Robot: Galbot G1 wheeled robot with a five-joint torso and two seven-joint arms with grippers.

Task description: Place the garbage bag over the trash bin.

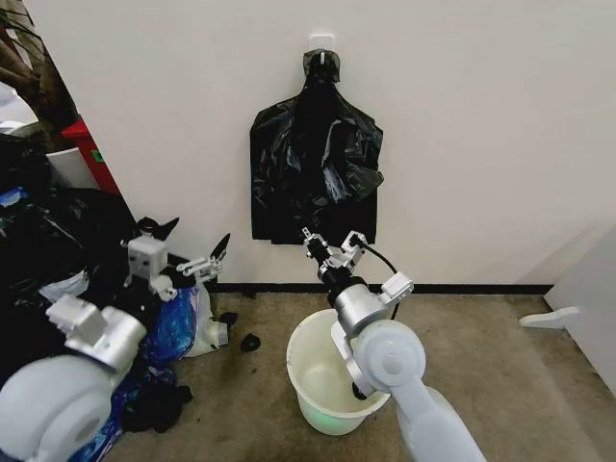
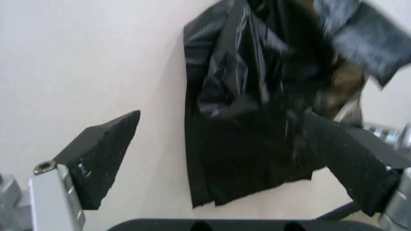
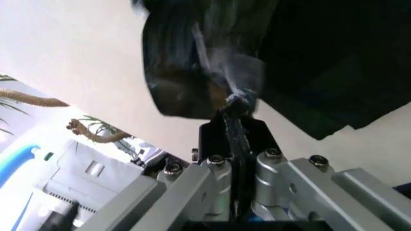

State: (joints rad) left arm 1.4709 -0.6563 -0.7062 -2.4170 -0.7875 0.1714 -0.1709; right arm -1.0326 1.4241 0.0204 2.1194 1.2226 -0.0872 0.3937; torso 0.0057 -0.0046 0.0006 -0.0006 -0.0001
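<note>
Our right gripper (image 1: pixel 327 246) is raised at the far wall, at the lower edge of the bunch of bags (image 1: pixel 316 164) that hangs flat from a hook. In the right wrist view its fingers (image 3: pixel 236 126) are pressed together on a thin fold of black plastic, which we take to be the garbage bag (image 3: pixel 226 72), pinched at its lower edge. The bag hangs with its long axis up and down, above and beyond the gripper.

The bin (image 1: pixel 310 339) stands on the floor directly below and nearer to us than that gripper, mouth up, partly behind our right arm. So the relation that matters is plain: the bag is high and far, the bin low and near, almost in one line.

Our left gripper (image 1: pixel 183 252) hovers to the left of the bunch, fingers spread wide and holding nothing, pointed toward the bags but well apart from them. Our right arm is clearly the nearer one.
</note>
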